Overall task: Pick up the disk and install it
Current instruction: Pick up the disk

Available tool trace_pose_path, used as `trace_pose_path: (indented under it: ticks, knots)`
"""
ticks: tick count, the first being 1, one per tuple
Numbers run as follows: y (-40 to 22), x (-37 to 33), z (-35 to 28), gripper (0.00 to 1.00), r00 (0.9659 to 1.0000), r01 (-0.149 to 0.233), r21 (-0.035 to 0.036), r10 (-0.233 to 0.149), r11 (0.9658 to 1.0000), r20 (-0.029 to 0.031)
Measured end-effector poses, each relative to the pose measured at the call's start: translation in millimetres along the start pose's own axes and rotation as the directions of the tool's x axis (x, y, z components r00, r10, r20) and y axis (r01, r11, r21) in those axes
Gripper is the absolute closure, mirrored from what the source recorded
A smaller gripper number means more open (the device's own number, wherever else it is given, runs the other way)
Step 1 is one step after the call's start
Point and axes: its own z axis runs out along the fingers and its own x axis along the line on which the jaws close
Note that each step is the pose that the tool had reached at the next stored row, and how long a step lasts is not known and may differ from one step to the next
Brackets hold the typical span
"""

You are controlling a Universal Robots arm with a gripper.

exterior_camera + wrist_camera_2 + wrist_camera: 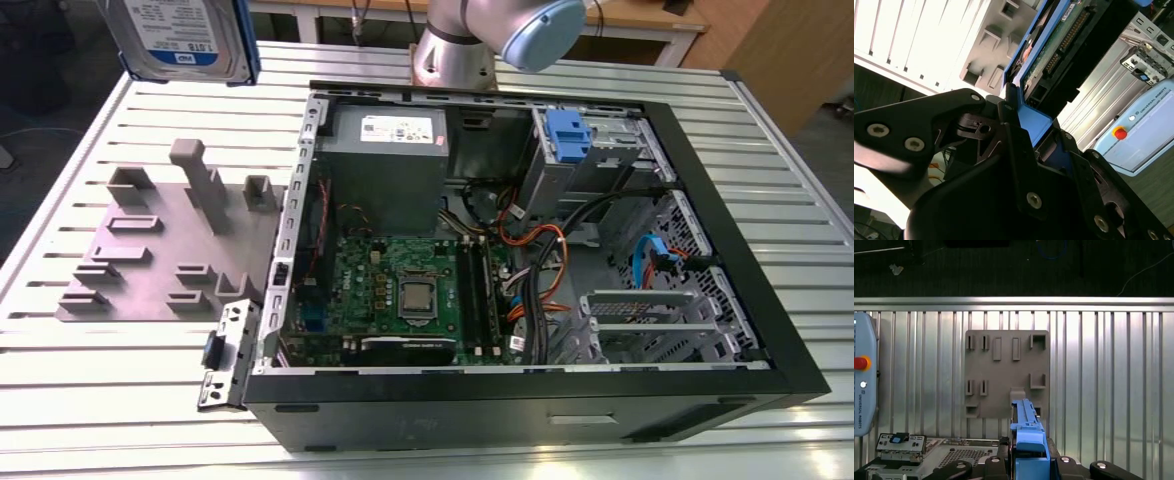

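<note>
The disk, silver with a white-and-blue label and blue side rails, hangs high above the table's far left corner in the exterior view. In both wrist views my black gripper is shut on it, the fingers clamping its blue rail. The second wrist view shows the disk's green circuit-board underside. In the first wrist view the disk hangs on edge over the grey fixture plate. The open computer case lies on the table to the exterior view's right of the disk.
The grey fixture plate with upright pegs sits beside the case on the slatted metal table. Inside the case are a motherboard, cables, a grey power supply and a drive bay with a blue clip. A pendant with a red button lies nearby.
</note>
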Motion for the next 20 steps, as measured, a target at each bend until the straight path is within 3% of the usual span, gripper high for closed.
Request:
trace_pose_path:
  ticks: [20]
  knots:
    - [-10.7,-0.1,-0.1,0.64,1.0,0.0,0.0,0.0,1.0,0.0]
